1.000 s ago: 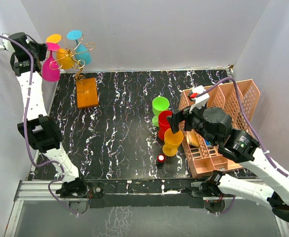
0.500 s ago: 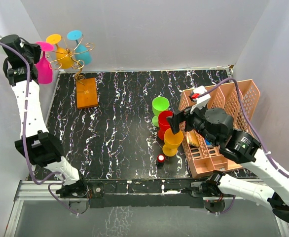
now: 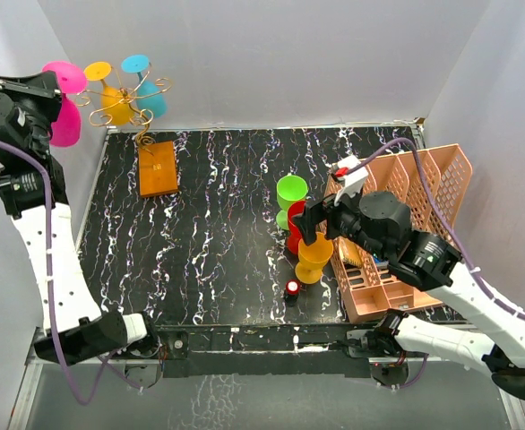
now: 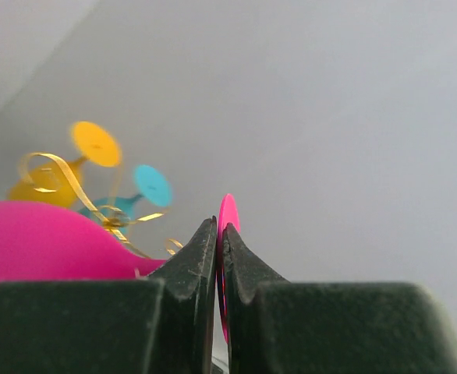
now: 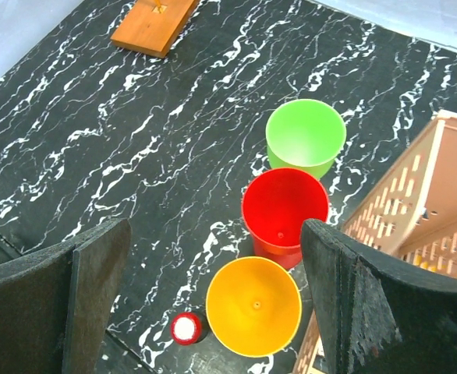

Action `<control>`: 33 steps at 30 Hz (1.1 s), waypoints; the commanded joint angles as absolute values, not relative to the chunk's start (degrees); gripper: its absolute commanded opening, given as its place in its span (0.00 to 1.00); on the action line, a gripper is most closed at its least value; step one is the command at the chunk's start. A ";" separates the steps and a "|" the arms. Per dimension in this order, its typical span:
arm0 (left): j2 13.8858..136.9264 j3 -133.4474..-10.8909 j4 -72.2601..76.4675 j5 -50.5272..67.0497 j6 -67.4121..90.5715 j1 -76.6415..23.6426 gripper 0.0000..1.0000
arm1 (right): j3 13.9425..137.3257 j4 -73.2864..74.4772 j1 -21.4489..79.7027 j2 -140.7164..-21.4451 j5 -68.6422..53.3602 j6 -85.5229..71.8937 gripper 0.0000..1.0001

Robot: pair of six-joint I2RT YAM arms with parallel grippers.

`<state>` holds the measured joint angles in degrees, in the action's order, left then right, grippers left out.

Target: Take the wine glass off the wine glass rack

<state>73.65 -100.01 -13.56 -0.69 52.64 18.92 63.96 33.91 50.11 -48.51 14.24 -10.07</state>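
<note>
The surface (image 3: 209,224) is black, veined with white like marble. The wine glass (image 3: 65,124) is magenta. The wine glass rack (image 3: 143,136) is gold wire on an orange-brown base (image 3: 158,167) and carries a yellow glass (image 3: 116,103) and a teal glass (image 3: 152,100). The cups are green (image 3: 291,192), red (image 3: 300,222) and orange-yellow (image 3: 315,255). The lattice basket (image 3: 446,175) is salmon-pink. A small red piece (image 3: 292,288), perhaps a cap, has a white centre.

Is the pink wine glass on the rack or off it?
Off. The left gripper is shut on the pink wine glass, holding it left of the rack, apart from its wires.
</note>
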 commanded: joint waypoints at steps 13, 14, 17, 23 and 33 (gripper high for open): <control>73.75 -83.79 46.39 40.90 87.39 12.54 0.00 | 71.53 21.28 49.82 -57.90 0.19 -16.59 0.99; 73.77 -82.85 48.63 41.17 88.48 11.09 0.00 | 72.62 20.81 49.81 -58.93 -0.69 -17.10 0.99; 74.34 -80.12 57.42 42.79 94.14 7.91 0.00 | 75.00 19.06 49.31 -61.93 -3.98 -18.30 0.99; 74.63 -73.70 75.62 43.50 104.58 2.08 0.00 | 77.97 13.42 42.77 -67.16 -18.75 -23.67 0.99; 74.01 -64.98 94.53 40.64 111.65 -7.34 0.00 | 68.25 -15.33 26.33 -65.69 -42.72 -45.51 0.98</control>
